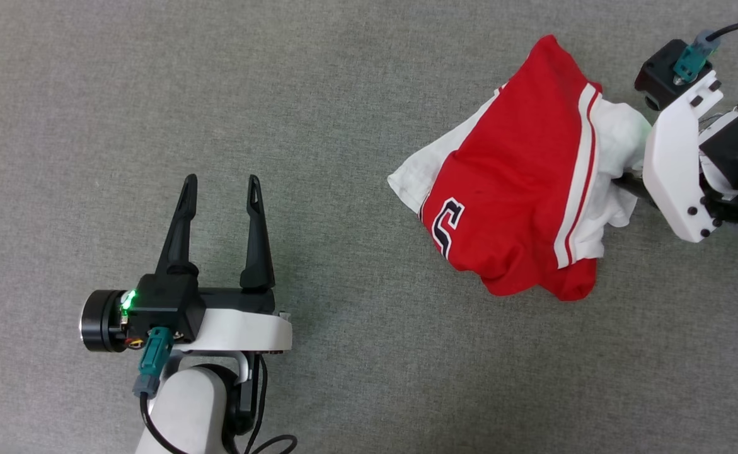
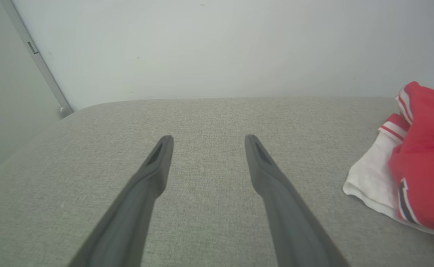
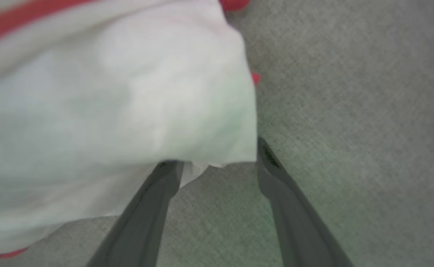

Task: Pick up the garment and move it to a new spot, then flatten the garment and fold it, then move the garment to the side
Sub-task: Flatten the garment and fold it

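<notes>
grey fabric surface (image 1: 343, 94), garment (image 1: 520, 189) at tips of right gripper (image 3: 217, 155), released, left gripper (image 1: 221, 183) released, well apart

**A:** Where could a hand pass around the garment (image 1: 520, 189)?

**B:** To its left, the grey padded surface (image 1: 318, 94) lies free as far as the left gripper (image 1: 222, 181). That one stands well apart from the garment, fingers spread. The near side of the garment is free too.

**A:** And on its right?

**B:** Blocked. The right gripper (image 3: 217, 155) is against the white fold there, jaws wide, with cloth overlapping one fingertip. Its white wrist housing (image 1: 674, 170) stands just beside the garment.

**A:** Beyond the garment?

**B:** A pale wall (image 2: 220, 48) rises behind the surface's far edge.
</notes>
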